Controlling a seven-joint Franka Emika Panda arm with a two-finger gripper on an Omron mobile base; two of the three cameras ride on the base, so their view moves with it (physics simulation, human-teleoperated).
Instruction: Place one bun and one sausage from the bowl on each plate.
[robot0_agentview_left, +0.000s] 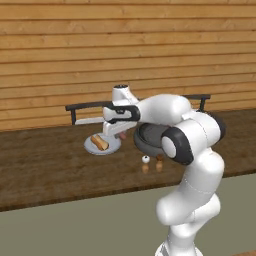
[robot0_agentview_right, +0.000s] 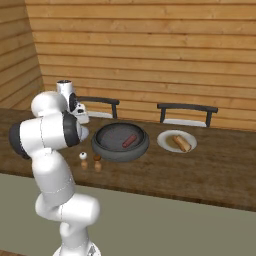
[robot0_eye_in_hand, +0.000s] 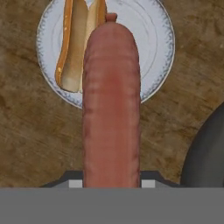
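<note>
Sausage (robot0_eye_in_hand: 111, 105) stands lengthwise in my hand view, ribbed and reddish, its base pinched between my fingers, with my gripper (robot0_agentview_left: 121, 134) hanging above the left plate (robot0_eye_in_hand: 151, 39). That close view shows the split bun (robot0_eye_in_hand: 78, 43) lying open on this pale, speckled plate, and the sausage tip over it. From the left base view the same plate (robot0_agentview_left: 111, 146) and bun (robot0_agentview_left: 99, 143) look small, beside my hand. Only the right base view shows inside the dark, thick-rimmed bowl (robot0_agentview_right: 106, 148), where one more sausage (robot0_agentview_right: 129, 141) lies, and beside it a second light-grey plate (robot0_agentview_right: 167, 142) carrying another bun (robot0_agentview_right: 182, 143). Nearer me stand two small shakers (robot0_agentview_right: 90, 161) on the dark wooden counter (robot0_agentview_right: 210, 175). Behind it two dark chair backs (robot0_agentview_right: 186, 108) stand against a plank wall (robot0_agentview_right: 150, 50).
</note>
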